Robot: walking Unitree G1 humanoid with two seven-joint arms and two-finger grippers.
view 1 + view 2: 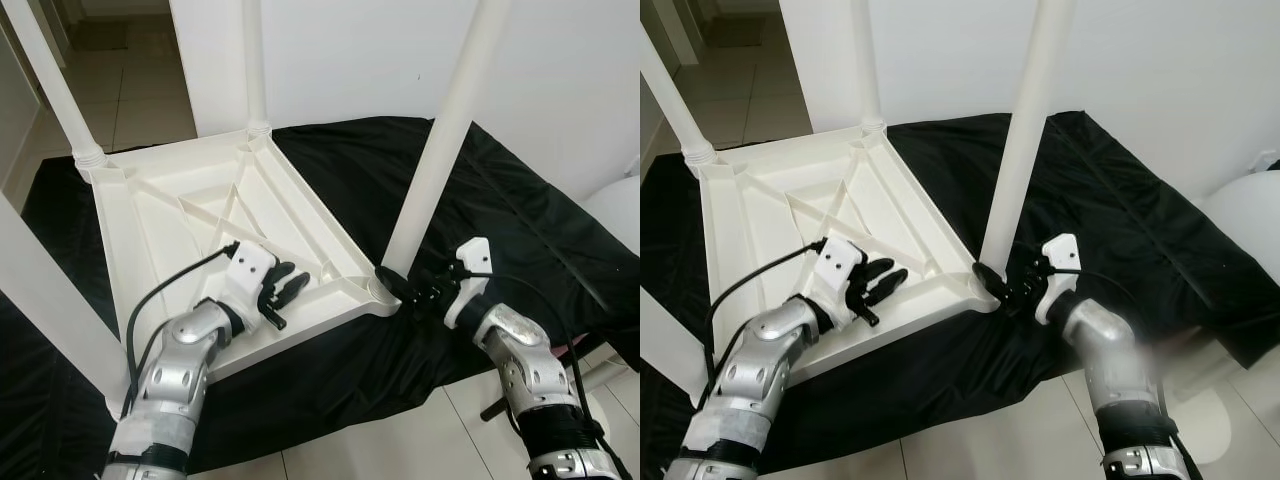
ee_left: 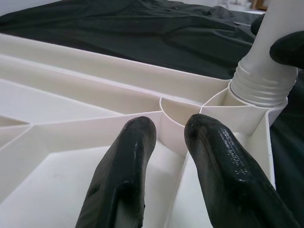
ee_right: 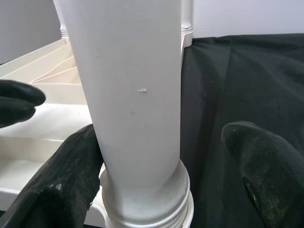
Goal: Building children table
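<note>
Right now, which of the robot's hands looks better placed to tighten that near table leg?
Probably the right hand: its open fingers already straddle the near leg just above its threaded base. The left hand hovers over the upturned tabletop, beside the corner socket and holding nothing.

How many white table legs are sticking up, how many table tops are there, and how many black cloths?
White table legs: 4, one at each corner, such as the leg by the right gripper
Upside-down white table top: 1
Black cloth: 1
Total: 6
</note>
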